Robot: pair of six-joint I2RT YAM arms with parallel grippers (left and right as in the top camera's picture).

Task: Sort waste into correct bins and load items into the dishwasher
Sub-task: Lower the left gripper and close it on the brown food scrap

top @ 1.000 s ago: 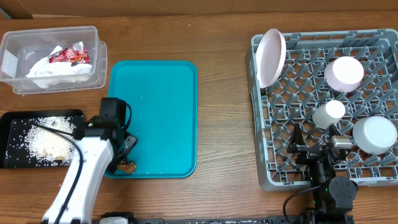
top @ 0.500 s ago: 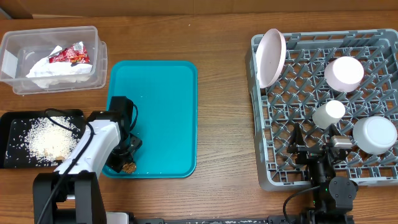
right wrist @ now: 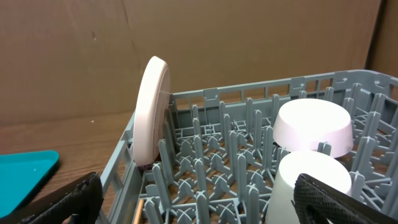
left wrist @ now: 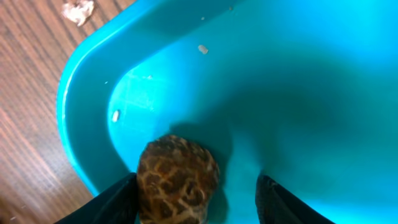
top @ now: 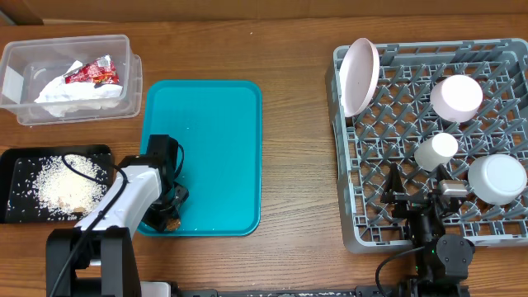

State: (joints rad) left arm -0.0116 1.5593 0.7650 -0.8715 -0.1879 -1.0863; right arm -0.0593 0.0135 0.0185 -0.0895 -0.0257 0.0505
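My left gripper (left wrist: 198, 202) at tray (left wrist: 311, 81) corner.
Fingers spread around the brown piece (left wrist: 177, 180); my right gripper (right wrist: 205, 202) gapes wide at rack (right wrist: 236, 149).

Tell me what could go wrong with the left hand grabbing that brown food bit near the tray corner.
1. The brown bit sits by the front edge of the tray. One finger of the left hand could catch the wall and shove the tray.
2. The bit lies off-centre, near one finger, so closing may roll it out.
3. The small crumbs nearby would likely stay behind.
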